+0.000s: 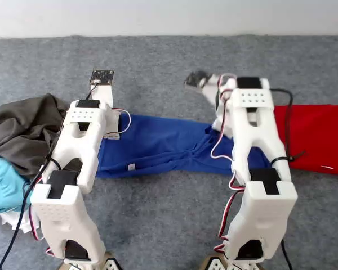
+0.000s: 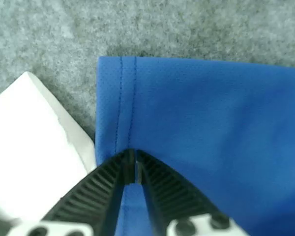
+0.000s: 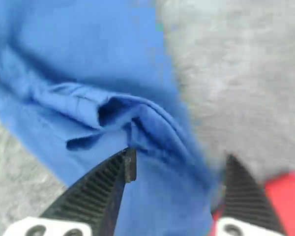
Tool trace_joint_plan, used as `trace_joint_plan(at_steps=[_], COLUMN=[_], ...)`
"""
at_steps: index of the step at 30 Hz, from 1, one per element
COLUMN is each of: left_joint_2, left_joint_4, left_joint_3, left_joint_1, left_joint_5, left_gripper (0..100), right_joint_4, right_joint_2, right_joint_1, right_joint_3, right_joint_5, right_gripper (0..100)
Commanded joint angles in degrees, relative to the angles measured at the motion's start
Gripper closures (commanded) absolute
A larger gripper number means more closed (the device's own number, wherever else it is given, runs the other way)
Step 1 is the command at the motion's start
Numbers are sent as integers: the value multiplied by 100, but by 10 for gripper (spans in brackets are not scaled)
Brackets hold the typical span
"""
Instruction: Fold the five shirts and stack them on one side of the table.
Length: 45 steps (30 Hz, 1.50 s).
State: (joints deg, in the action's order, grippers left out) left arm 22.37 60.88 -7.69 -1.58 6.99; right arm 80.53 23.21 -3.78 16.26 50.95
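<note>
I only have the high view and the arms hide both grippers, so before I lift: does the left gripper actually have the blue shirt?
Observer: No. The left gripper is shut but empty, over the stitched hem of the blue shirt, close to a corner.
Operator: And the right one?
Observer: The right gripper is open, set astride a bunched fold of the same shirt and not yet pinching it.
Operator: Is only blue cloth between its fingers?
Observer: Mostly, but an edge of the red shirt lies right beside one fingertip, so closing there might catch it.
</note>
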Motion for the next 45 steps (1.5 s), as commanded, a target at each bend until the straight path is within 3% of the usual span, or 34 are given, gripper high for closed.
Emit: trace_joint_plan(at_steps=[1, 3, 7, 9, 13, 16, 22, 28, 34, 40, 45], left_joint_2=[-62, -62, -97, -229, -1178, -2391, -4167, -4571, -4413, -4536, -5644], left_joint_4=[18, 18, 18, -35, -404, -404, -387, -738, -1793, -1064, 0], left_joint_3=[110, 110, 92, -66, -699, -1112, -2176, -3741, -4945, -4884, -4558], left_joint_1=[-26, -26, -9, 9, -18, 26, 651, 1011, 1020, 897, 387], left_joint_5=[-79, -79, -79, -193, -457, -475, -659, -721, -1152, -1310, -1468], left_gripper=[987, 987, 987, 988, 988, 988, 987, 987, 987, 987, 987], right_joint_4=[514, 1033, 2053, 2255, 2220, 2123, 716, -637, -716, -127, 259], right_joint_2=[-171, -312, -637, -743, -884, -857, -497, 418, 497, -769, -1930], right_joint_1=[75, 48, -338, -453, -620, -822, -804, -910, -1103, -1059, -813], right_joint_3=[1046, 1389, 1486, 1284, 404, -44, -448, -484, -457, -70, 88], right_joint_5=[-826, -985, -1002, -1029, -1152, -1459, -1600, -1899, -2075, -2048, -2040], right_gripper=[631, 716, 998, 933, 996, 979, 978, 977, 973, 973, 976])
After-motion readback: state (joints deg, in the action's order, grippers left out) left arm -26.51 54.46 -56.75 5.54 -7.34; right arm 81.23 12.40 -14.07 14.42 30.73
